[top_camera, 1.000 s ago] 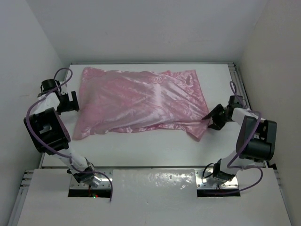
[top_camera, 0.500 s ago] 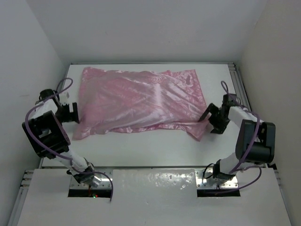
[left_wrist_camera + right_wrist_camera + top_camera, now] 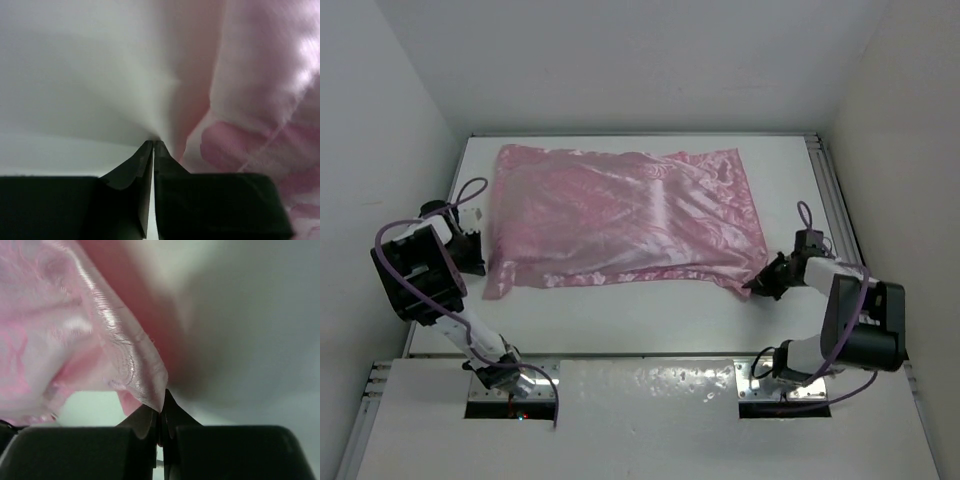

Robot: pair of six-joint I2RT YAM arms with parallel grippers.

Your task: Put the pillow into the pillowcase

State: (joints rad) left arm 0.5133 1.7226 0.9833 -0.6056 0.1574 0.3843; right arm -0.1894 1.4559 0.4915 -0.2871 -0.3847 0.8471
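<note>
The pink shiny pillowcase (image 3: 620, 215) lies spread across the white table, puffed and creased. The pillow does not show in any view. My left gripper (image 3: 472, 260) sits at the pillowcase's near left corner. In the left wrist view it (image 3: 153, 143) is shut, and pale pink fabric (image 3: 260, 75) lies just right of its tips. My right gripper (image 3: 758, 284) is at the near right corner. In the right wrist view it (image 3: 161, 407) is shut on the pointed corner of the fabric (image 3: 75, 330).
The white table (image 3: 620, 320) is boxed in by white walls on the left, back and right. A metal rail (image 3: 828, 190) runs along its right edge. Both arm bases stand on plates at the near edge.
Both grippers were open a second ago. Each has dropped toward a near corner of the pillowcase and shut there. The right near corner is now drawn out to a point.
</note>
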